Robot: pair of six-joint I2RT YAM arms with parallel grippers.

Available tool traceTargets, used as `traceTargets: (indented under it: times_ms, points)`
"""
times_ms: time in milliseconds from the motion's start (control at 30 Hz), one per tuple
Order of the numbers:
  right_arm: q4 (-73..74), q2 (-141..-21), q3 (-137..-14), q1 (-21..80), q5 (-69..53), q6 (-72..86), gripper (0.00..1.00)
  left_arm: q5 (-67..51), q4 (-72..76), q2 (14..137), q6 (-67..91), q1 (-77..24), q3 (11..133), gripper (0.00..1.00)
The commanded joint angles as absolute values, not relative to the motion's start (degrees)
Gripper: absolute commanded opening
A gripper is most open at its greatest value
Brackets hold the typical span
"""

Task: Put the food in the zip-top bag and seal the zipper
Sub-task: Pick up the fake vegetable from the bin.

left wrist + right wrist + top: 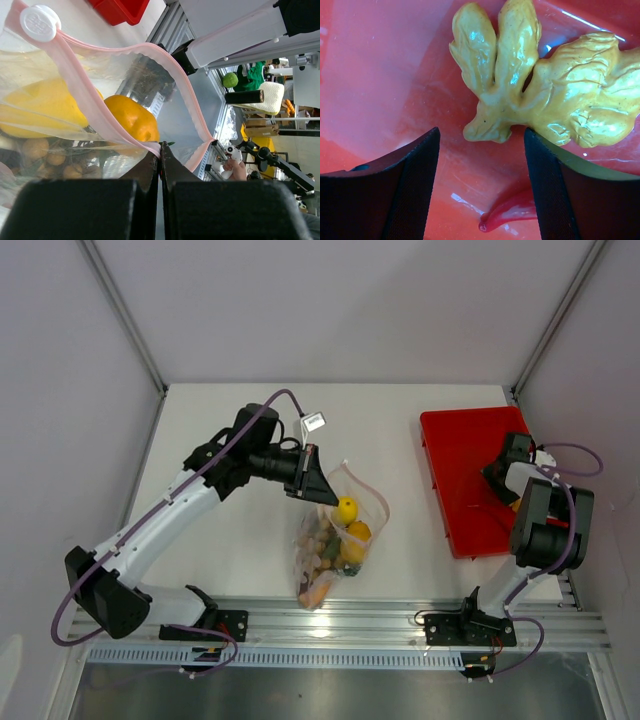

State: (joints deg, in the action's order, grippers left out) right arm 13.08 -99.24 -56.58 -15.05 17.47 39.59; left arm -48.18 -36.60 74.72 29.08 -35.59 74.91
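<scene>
Over the desk (pixel 230 420) our left hand (pixel 160 150) pinches the part-filled zip-top bag (pixel 330 550) by its zipper (pixel 82 80), while our spread right hand (pixel 481 150) flanks yellow food (pixel 535 85); sealing is left.

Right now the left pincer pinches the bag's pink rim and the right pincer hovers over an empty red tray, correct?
Not empty: the right wrist view shows yellow knobbly food on the red tray beneath the right pincer. Rest holds.
</scene>
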Motion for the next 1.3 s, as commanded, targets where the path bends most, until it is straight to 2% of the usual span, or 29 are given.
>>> traceTargets:
  times_ms: [0,233,667,1033,1100,1133,1167,1233,1267]
  points:
    - [15.6,-101.6,-55.5,-16.0,17.9,42.4,0.68,-49.4,-34.7,74.9,29.5,-36.0,78.2,0.01]
    - [19.1,-101.0,-54.8,-17.7,19.2,46.3,0.6,-49.7,-34.5,75.3,29.4,-36.1,78.2,0.01]
    - [20.7,-96.7,-52.1,-19.0,18.2,45.7,0.55,-50.5,-33.7,73.8,29.3,-36.2,76.4,0.01]
    - [21.8,-100.4,-51.7,-20.7,17.2,44.7,0.49,-50.9,-33.1,72.2,29.4,-36.2,75.1,0.01]
    - [20.8,-100.5,-51.4,-20.8,16.3,43.3,0.4,-51.0,-32.6,72.2,29.7,-36.2,74.4,0.01]
    - [20.6,-100.9,-51.4,-20.9,15.4,42.8,0.3,-51.2,-32.3,72.1,29.8,-36.1,74.3,0.01]
    - [20.5,-101.1,-51.7,-20.9,14.3,42.3,0.14,-51.2,-32.1,72.2,29.9,-36.2,74.1,0.01]
    - [20.1,-101.2,-51.6,-20.8,13.4,41.9,0.04,-51.1,-32.0,72.2,29.8,-36.1,74.2,0.01]
    - [20.1,-101.0,-51.5,-20.7,12.8,41.8,0.04,-51.0,-32.0,72.1,29.8,-36.2,74.1,0.01]
